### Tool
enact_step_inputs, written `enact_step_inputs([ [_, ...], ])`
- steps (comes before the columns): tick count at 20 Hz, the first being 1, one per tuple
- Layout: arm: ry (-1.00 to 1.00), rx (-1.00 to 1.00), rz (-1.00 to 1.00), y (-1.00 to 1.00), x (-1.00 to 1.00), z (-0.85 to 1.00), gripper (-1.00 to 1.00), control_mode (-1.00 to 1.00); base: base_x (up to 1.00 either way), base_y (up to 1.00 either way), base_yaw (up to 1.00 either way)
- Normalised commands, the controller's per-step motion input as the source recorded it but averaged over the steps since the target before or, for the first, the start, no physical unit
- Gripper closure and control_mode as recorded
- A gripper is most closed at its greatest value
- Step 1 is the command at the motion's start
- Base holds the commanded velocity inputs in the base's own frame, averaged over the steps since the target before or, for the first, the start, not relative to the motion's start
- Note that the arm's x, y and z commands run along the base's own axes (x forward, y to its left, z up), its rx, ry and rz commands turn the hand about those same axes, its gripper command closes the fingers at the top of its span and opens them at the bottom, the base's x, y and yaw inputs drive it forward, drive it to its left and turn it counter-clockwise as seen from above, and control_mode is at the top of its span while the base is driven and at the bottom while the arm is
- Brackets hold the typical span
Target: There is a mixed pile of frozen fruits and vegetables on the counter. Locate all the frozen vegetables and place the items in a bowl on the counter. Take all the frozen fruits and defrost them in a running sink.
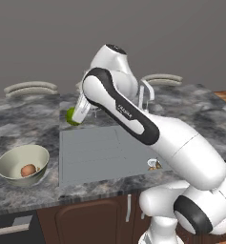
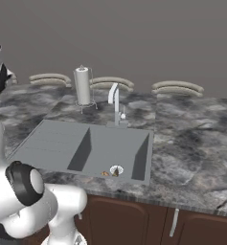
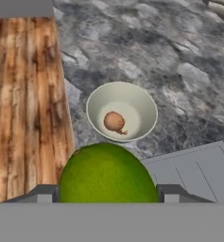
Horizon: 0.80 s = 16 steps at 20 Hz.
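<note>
lime-green ball [image 3: 106, 172] in hand [image 3: 106, 194] | bowl [image 3: 144, 106]: reddish-brown lump [image 3: 114, 121] (inside)

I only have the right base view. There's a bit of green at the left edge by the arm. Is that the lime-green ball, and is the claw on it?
Observer: Yes. The hand view shows the lime-green ball sitting between the fingertips of the claw, held above the counter.
Operator: Where's the bowl? I can't see it.
Observer: In the left base view the bowl stands on the counter left of the sink, near the front edge.
Operator: Anything in it yet?
Observer: The reddish-brown lump lies at its bottom.
Operator: Is the ball over the bowl?
Observer: Not yet. In the left base view the ball hangs above the counter behind the sink's drainboard, to the right of the bowl.
</note>
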Motion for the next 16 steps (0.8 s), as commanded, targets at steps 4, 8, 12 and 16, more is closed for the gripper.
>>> enact_step_inputs([
  [4, 0.0, -0.06, 0.0, 0.44, 0.0, 0.0, 1.0, -1.0, 0.0, 0.0, 0.0],
  [8, -0.02, -0.08, 0.0, 0.42, 0.0, -0.01, 1.0, -1.0, 0.0, 0.0, 0.0],
  [12, -0.03, -0.09, 0.0, 0.45, 0.03, -0.19, 1.0, -1.0, 0.0, 0.0, 0.0],
  [16, -0.01, -0.08, 0.0, 0.43, 0.11, -0.31, 1.0, -1.0, 0.0, 0.0, 0.0],
])
